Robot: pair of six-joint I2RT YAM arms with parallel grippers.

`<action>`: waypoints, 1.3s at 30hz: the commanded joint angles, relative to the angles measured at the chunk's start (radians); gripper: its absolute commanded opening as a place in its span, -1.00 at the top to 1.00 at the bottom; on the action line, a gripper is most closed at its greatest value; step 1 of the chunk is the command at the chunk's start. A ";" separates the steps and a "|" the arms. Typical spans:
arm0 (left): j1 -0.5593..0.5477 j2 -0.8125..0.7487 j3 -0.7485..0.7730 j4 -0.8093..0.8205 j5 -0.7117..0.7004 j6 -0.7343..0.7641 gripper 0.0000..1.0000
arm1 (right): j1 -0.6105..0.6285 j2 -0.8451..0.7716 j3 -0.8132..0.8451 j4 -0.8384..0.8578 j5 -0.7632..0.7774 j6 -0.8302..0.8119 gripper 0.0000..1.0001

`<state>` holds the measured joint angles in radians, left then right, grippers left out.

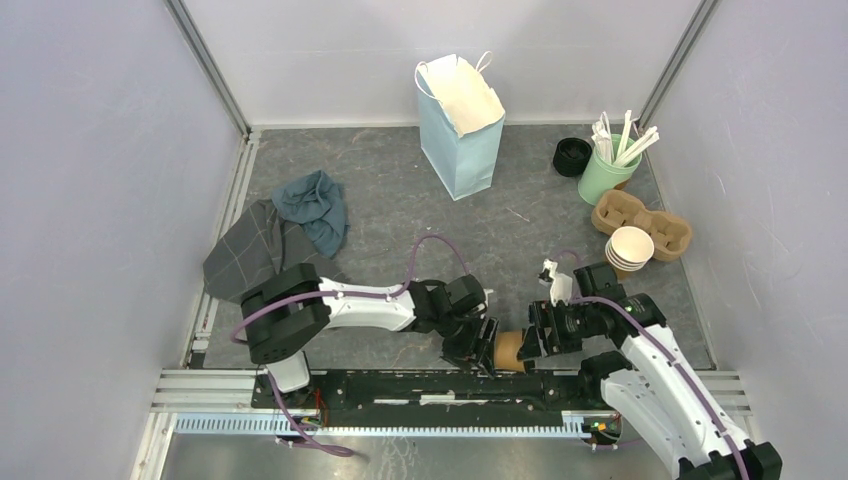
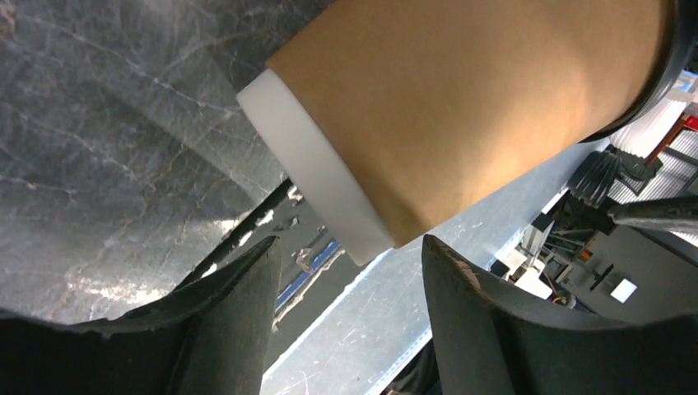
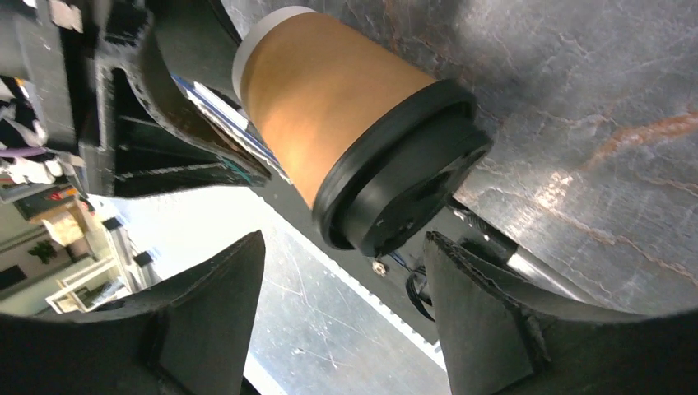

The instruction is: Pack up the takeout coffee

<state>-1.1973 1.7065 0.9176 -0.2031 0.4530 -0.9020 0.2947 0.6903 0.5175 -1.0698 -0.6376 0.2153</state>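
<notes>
The takeout coffee (image 1: 510, 350), a brown kraft cup with a black lid, lies on its side at the table's near edge, between my two grippers. My left gripper (image 1: 483, 343) is at its white-rimmed base end, the right gripper (image 1: 537, 335) at its lid end. In the left wrist view the cup (image 2: 461, 115) fills the top, and its base rim just reaches the open left gripper (image 2: 350, 243). In the right wrist view the black lid (image 3: 403, 177) faces the open right gripper (image 3: 346, 234) and hangs just ahead of the tips. Neither gripper holds the cup.
A light blue paper bag (image 1: 458, 125) stands open at the back. At the right are a green cup of utensils (image 1: 608, 172), a black lid stack (image 1: 572, 156), a pulp carrier (image 1: 648, 222) and stacked cups (image 1: 630, 248). Cloths (image 1: 300, 220) lie left. The metal rail (image 1: 400, 388) runs just below the cup.
</notes>
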 commanded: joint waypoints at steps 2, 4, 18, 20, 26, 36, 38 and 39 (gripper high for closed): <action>0.023 0.025 0.057 0.046 -0.051 -0.026 -0.34 | 0.006 0.041 -0.010 0.191 -0.032 0.071 -0.42; 0.045 0.017 0.048 0.058 -0.060 -0.032 -0.32 | 0.006 0.080 -0.002 0.234 0.027 0.066 -0.40; 0.213 -0.003 0.040 0.129 -0.020 0.017 -0.49 | 0.007 0.188 -0.014 0.507 0.093 0.106 -0.38; 0.223 0.011 0.054 0.120 0.001 0.033 -0.48 | 0.007 0.188 -0.028 0.556 0.066 0.135 -0.36; 0.264 0.054 0.092 0.114 0.068 0.065 -0.35 | 0.007 0.240 -0.003 0.581 0.079 0.144 -0.20; 0.288 0.113 0.183 0.069 0.133 0.107 -0.10 | 0.062 0.316 0.106 0.512 0.202 0.132 0.02; 0.288 0.120 0.199 0.069 0.143 0.106 -0.07 | 0.092 0.332 0.125 0.495 0.242 0.140 0.07; 0.288 0.125 0.207 0.067 0.144 0.107 -0.06 | 0.109 0.342 0.134 0.484 0.275 0.144 0.11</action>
<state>-0.9070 1.8179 1.0580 -0.1707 0.5446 -0.8364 0.3511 1.0088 0.5907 -0.5655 -0.4446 0.3454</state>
